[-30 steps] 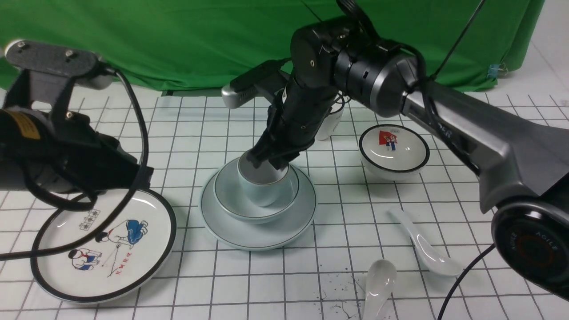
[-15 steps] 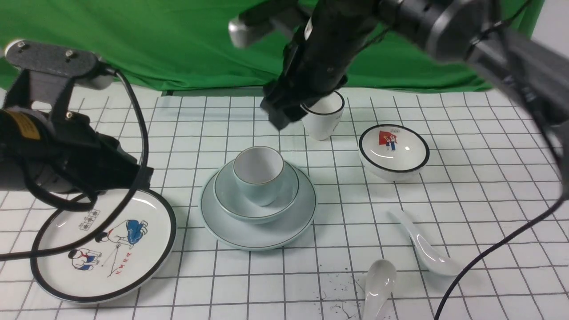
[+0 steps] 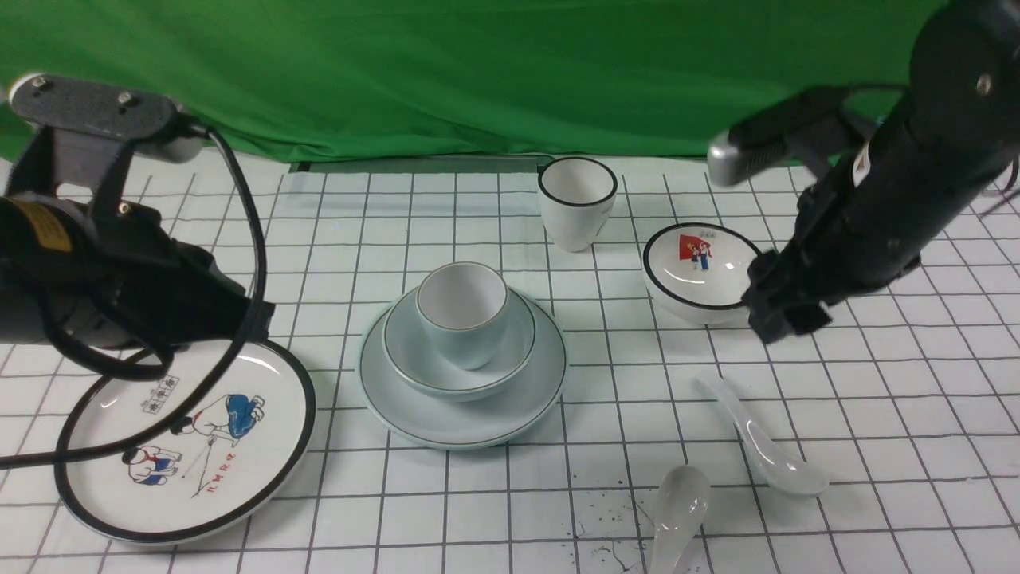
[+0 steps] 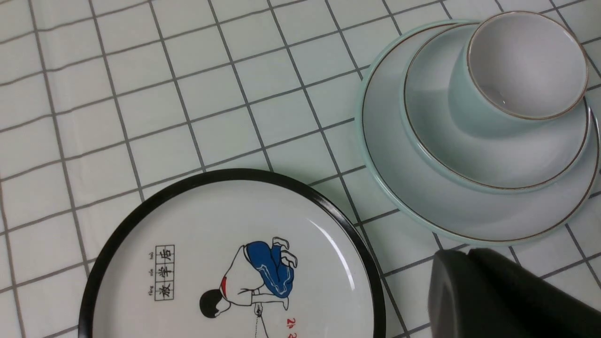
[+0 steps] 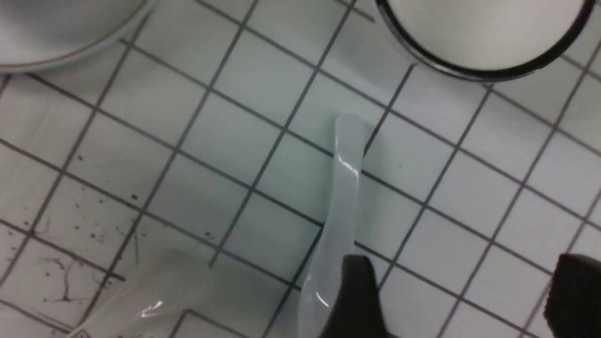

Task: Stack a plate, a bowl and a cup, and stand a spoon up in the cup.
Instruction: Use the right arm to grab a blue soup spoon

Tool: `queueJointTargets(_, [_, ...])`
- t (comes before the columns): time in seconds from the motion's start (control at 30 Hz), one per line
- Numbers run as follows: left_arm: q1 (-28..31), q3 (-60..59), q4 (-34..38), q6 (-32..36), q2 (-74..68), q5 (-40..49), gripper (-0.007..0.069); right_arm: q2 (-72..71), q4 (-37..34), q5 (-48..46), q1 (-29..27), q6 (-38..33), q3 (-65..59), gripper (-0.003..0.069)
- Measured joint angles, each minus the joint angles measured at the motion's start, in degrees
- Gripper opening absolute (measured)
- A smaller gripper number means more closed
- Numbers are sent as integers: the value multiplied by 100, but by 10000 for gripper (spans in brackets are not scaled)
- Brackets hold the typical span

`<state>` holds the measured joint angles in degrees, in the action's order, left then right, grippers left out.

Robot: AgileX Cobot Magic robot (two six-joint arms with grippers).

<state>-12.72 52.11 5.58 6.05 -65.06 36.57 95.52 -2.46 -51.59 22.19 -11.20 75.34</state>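
Right hand point(image 3: 785, 319) hangs over the bench point(image 3: 876, 414) at the 4 o'clock edge of the white flag-picture bowl point(image 3: 701, 271), and it holds nothing. In the right wrist view its two dark fingers point(image 5: 357, 300) stand wide apart. One of them shows in front of the scoop of the white soup spoon point(image 3: 757, 438).

That spoon lies flat on the bench at about 4 o'clock from the stack, with its handle tip toward 11 o'clock and its scoop toward 5 o'clock. The hand is off the handle end, toward 1 o'clock. A second white spoon point(image 3: 677, 510) lies near it, at 5 o'clock from the stack, partly cut off by the frame edge.

At mid-bench the pale blue-green plate point(image 3: 478, 414) carries the matching bowl point(image 3: 414, 363). The pale cup point(image 3: 462, 315) stands upright in that bowl and is empty.

A white black-rimmed cup point(image 3: 575, 203) stands at 1 o'clock from the stack. The cartoon plate point(image 3: 191, 446) lies at 8 o'clock from it.

Above that plate's 12 o'clock edge sits the left hand point(image 4: 469, 267). Only a dark tip of it shows in the left wrist view, but its jaws are shut on nothing.
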Motion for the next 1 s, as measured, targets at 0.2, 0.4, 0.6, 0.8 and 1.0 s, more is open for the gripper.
queueJointTargets(0.2, [0, 0, 0, 0, 0, 23, -36, 394, 0, 942, 0, -6, -533, 532])
queueJointTargets(0.4, [0, 0, 0, 0, 0, 115, -36, 1094, -125, 1642, 0, -62, -565, 532])
queueJointTargets(0.6, [0, 0, -54, 5, 0, 110, -36, 1417, -171, 1705, 0, -144, -578, 484])
queueJointTargets(0.8, [0, 0, -110, 5, 0, 16, -36, 1433, -216, 1786, 5, -225, -582, 167])
queueJointTargets(1.0, [0, 0, -110, 5, 0, 4, -36, 1389, -235, 1630, 5, -272, -433, 172])
